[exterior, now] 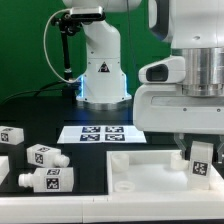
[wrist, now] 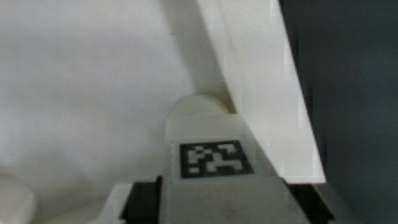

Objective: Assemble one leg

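My gripper (exterior: 201, 160) is shut on a white leg (exterior: 202, 159) with a black-and-white tag, holding it upright over the right end of the large white tray-like piece (exterior: 150, 168). In the wrist view the held leg (wrist: 217, 150) fills the lower middle, its tip down near the tray's raised rim (wrist: 240, 70), with dark pads on both sides of it. Three more legs lie on the black table at the exterior view's left: one (exterior: 11, 136), one (exterior: 45, 155) and one (exterior: 48, 179).
The marker board (exterior: 101, 132) lies flat behind the tray, in front of the arm's white base (exterior: 103, 78). The black table edge runs along the tray's right side in the wrist view (wrist: 347, 80).
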Robot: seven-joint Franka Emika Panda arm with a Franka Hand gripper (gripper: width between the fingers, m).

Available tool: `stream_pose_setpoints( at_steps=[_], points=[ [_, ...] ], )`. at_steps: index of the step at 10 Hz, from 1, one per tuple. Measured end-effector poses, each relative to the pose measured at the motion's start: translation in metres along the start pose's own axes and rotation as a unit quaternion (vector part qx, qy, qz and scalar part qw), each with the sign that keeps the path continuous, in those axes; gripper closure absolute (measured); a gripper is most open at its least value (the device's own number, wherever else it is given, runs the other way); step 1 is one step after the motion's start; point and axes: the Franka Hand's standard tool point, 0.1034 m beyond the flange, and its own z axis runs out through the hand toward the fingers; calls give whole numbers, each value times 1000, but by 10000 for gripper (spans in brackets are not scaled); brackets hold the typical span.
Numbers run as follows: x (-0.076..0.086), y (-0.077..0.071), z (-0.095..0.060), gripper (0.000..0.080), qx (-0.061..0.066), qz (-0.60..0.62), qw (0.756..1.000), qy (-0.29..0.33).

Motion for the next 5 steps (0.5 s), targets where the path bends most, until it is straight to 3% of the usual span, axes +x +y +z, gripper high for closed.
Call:
stream_pose_setpoints(
  at_steps=[2,3,5],
  points=[
    [-1,-1,0,512,-4,157,988,4],
    [0,-2,0,512,-1,239,971,1],
    [3,-1,0,512,22,414,910,-22]
  ],
)
